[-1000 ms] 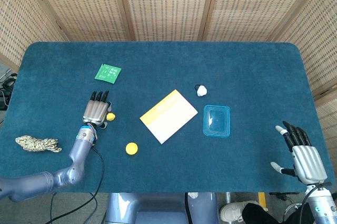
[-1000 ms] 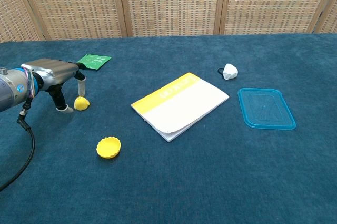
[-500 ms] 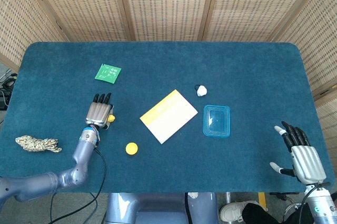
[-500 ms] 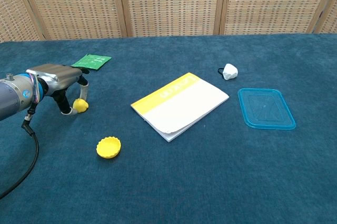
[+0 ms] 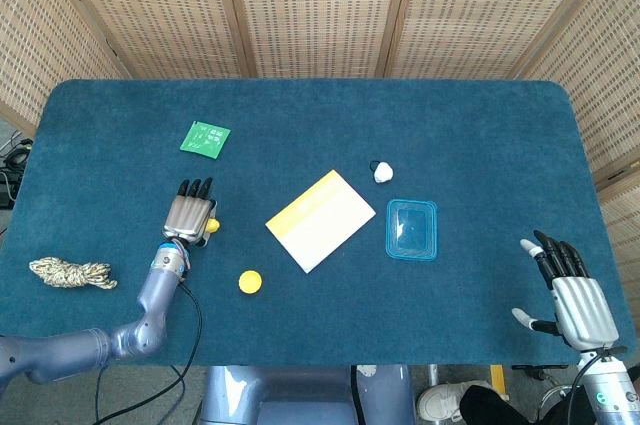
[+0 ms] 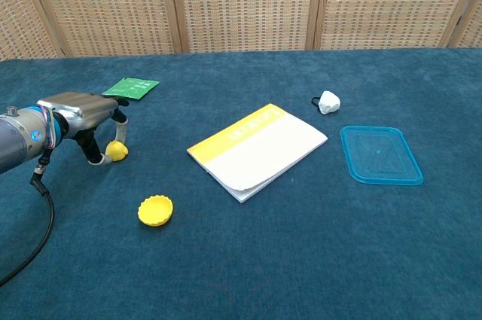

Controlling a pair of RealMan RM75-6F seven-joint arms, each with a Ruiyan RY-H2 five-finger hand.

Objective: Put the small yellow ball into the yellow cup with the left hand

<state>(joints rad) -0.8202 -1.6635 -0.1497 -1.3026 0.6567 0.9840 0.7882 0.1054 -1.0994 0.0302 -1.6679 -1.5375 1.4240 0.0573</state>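
Observation:
The small yellow ball (image 5: 211,226) (image 6: 117,150) sits low at the table surface on the left side. My left hand (image 5: 190,213) (image 6: 79,113) is over it, palm down, and pinches it between the thumb and a finger (image 6: 120,129). The yellow cup (image 5: 250,281) (image 6: 155,211), short with a scalloped rim, stands upright nearer the front edge, a little to the right of the ball. My right hand (image 5: 572,290) hovers open off the table's front right corner, fingers spread, holding nothing.
A white-and-yellow booklet (image 5: 321,219) lies mid-table, with a blue plastic lid (image 5: 412,229) and a small white object (image 5: 383,173) to its right. A green card (image 5: 205,138) lies behind the left hand. A coiled rope (image 5: 68,272) is at the far left.
The left hand has sunk lower over the ball and its thumb and finger have closed in on it. The ball has hardly shifted. The right hand stays put.

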